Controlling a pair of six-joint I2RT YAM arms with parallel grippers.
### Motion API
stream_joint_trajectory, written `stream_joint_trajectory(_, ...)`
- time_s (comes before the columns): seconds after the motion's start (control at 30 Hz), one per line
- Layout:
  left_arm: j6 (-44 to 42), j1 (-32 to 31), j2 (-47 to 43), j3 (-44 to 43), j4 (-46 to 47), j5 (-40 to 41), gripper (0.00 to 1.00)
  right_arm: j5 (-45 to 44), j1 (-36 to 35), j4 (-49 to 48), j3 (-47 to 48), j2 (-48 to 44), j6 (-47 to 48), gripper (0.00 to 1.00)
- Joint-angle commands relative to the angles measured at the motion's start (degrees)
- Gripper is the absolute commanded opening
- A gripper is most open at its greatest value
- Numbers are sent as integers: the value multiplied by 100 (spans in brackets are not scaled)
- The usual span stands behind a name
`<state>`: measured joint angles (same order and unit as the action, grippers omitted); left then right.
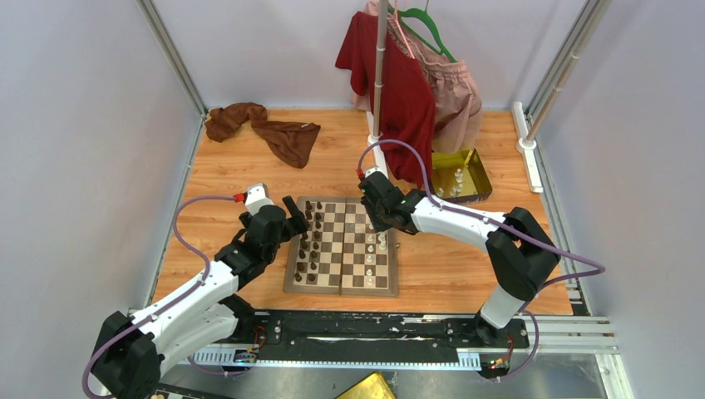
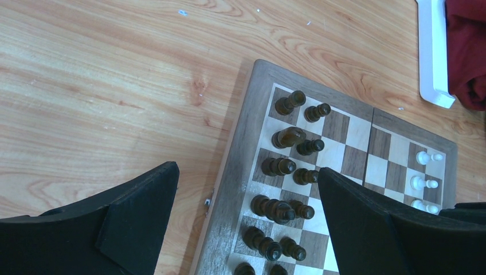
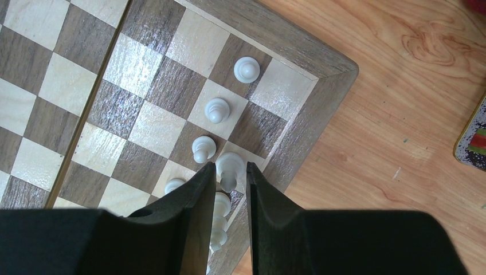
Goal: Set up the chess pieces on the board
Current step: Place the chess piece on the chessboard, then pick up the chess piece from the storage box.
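The board lies between my arms. Dark brown chess pieces fill its two left columns, and cream-white chess pieces stand along its right side. My left gripper is open and empty over the board's far left edge. In the left wrist view its fingers straddle the border and the dark pieces. My right gripper is partly open around a white piece at the board's right edge column. Three white pawns stand in a row beyond it.
A gold tray at the back right holds several white pieces; its corner shows in the right wrist view. A brown cloth lies at the back left. A red garment and a pink one hang from a pole behind the board.
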<state>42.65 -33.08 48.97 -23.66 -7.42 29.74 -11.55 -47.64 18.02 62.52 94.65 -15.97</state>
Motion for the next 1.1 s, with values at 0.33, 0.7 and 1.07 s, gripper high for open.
stream_joint_trajectory(0.33,34,30,-10,10,107,93,100,-810,-64,482,231,-1068,147,32)
stream_joint_trajectory(0.7,41,30,189,-25,331,36,100,-1195,1595,161,-181,-2219,-98,35)
stream_joint_trajectory(1.07,209,31,784,-57,931,-173,100,-963,3289,-866,-610,-1563,-567,38)
